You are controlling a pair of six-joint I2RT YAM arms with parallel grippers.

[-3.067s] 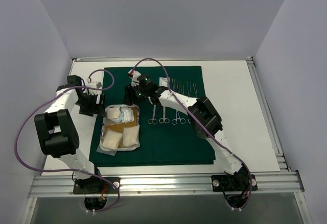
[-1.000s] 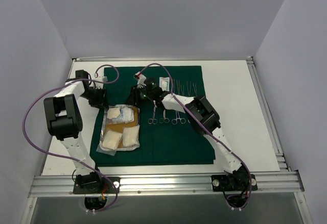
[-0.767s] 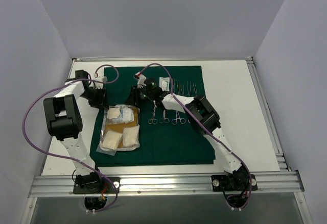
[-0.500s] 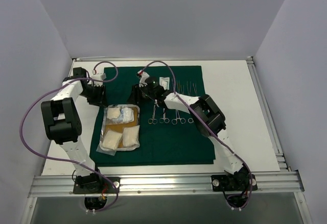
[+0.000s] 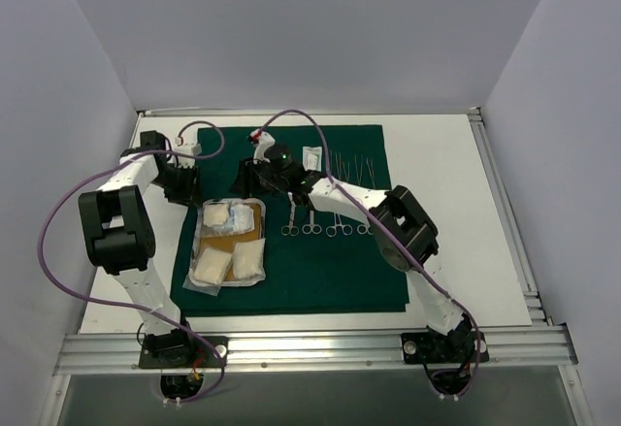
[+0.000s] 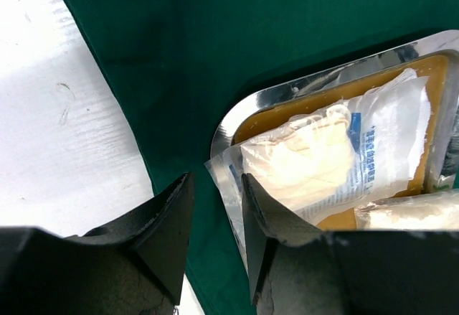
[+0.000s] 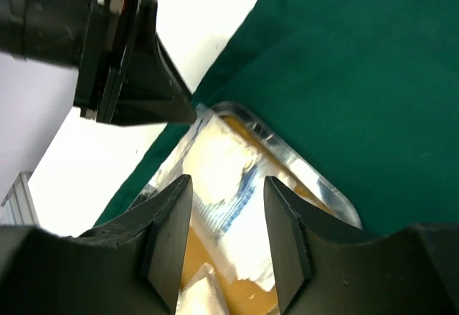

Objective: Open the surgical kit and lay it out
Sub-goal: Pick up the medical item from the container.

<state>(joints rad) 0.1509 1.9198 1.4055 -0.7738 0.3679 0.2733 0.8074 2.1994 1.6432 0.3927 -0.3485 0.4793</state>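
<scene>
The drape [image 5: 320, 271] lies open and flat in the middle of the top view, so the unwrapping looks done. Right of centre a row of ring-handled tools [image 5: 312, 222] is laid out on it, with a row of thin steel tools [image 5: 351, 164] above them, too small to name, and a small white packet [image 5: 310, 155] just beside those.

The tray [image 6: 301, 85] sits on the left part of the drape. It is not emptied: on its tan liner [image 5: 217, 243] lie gauze packets, one at the upper end [image 5: 221, 216] and two at the lower end [image 5: 211, 267] [image 5: 248, 261].

Both arms reach to the tray's upper end. The left gripper [image 6: 215, 186] hangs at the upper left corner of the tray, jaws apart and clamping nothing; the plastic edge of the upper packet runs just beside its right finger [image 6: 262, 214]. The right gripper [image 7: 226, 193] hovers above the same packet from the other side, jaws apart too, with nothing between them, and the left gripper shows in the upper left of its view.

As I judge it, the tools are out and the gauze is what remains, perhaps also the liner and tray. The upper packet looks like the piece in hand, not yet gripped
</scene>
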